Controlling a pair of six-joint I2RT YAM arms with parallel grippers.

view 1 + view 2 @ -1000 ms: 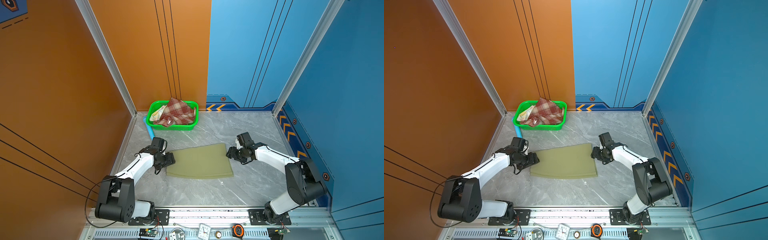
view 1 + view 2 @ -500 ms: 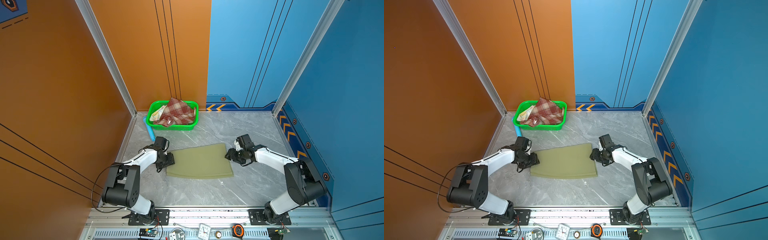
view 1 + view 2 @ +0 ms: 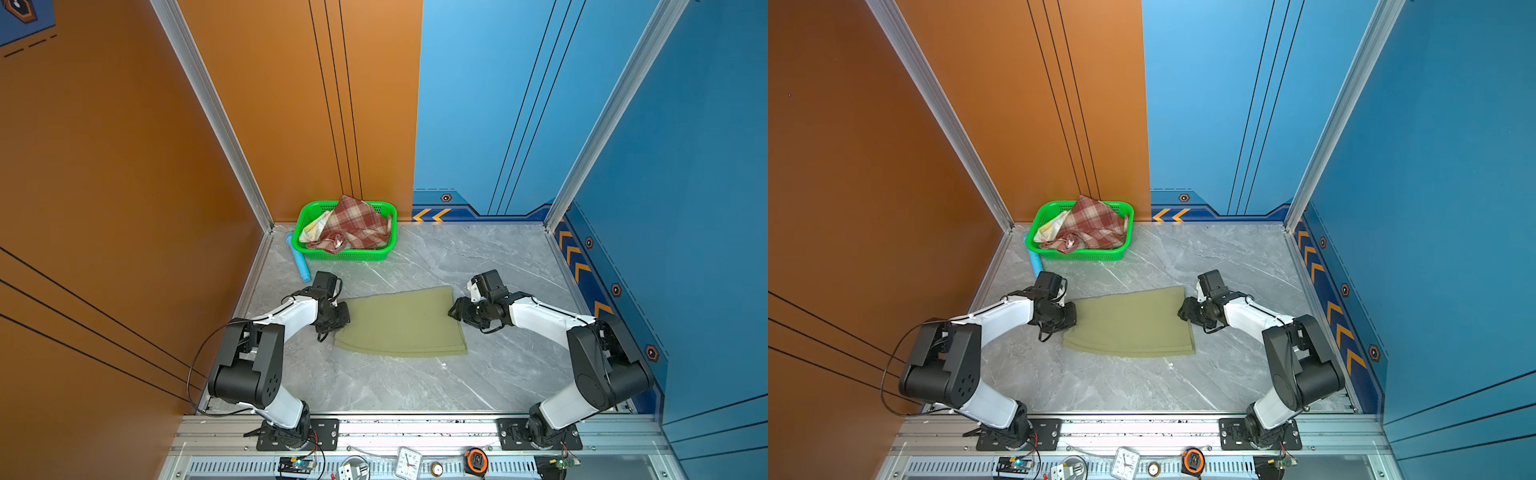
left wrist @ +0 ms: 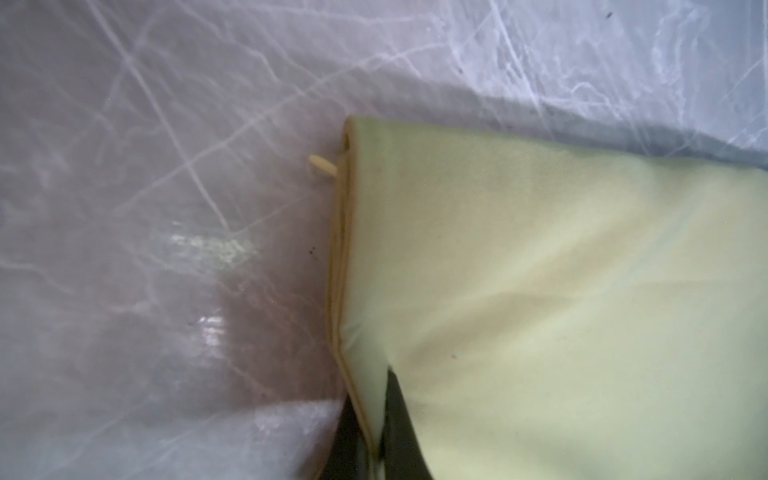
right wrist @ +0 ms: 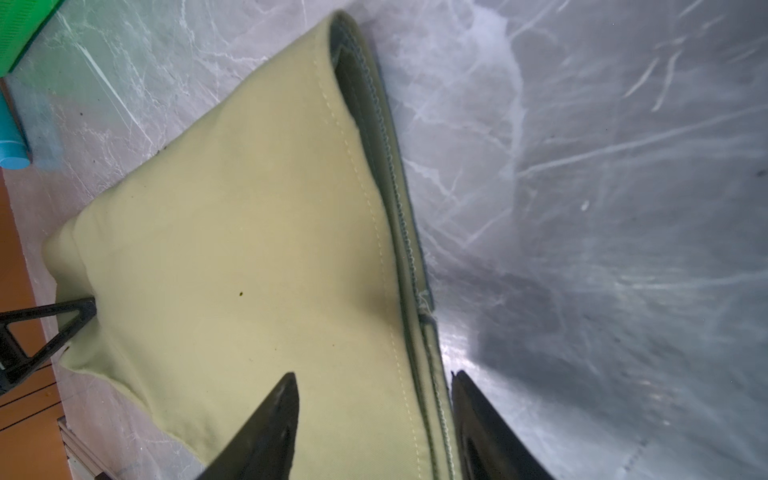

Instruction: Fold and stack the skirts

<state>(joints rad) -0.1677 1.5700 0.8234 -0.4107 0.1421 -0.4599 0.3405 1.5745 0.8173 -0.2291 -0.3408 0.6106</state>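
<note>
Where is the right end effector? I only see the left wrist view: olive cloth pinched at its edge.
Observer: The right end effector is at the olive skirt's opposite edge, jaws open astride the stitched hem.
Operator: And the other skirts?
Observer: The plaid skirt lies crumpled in the green basket at the back, over the pale floral skirt.
Operator: Any obstacles?
Observer: A blue tube lies beside the basket, behind the left end effector.
</note>
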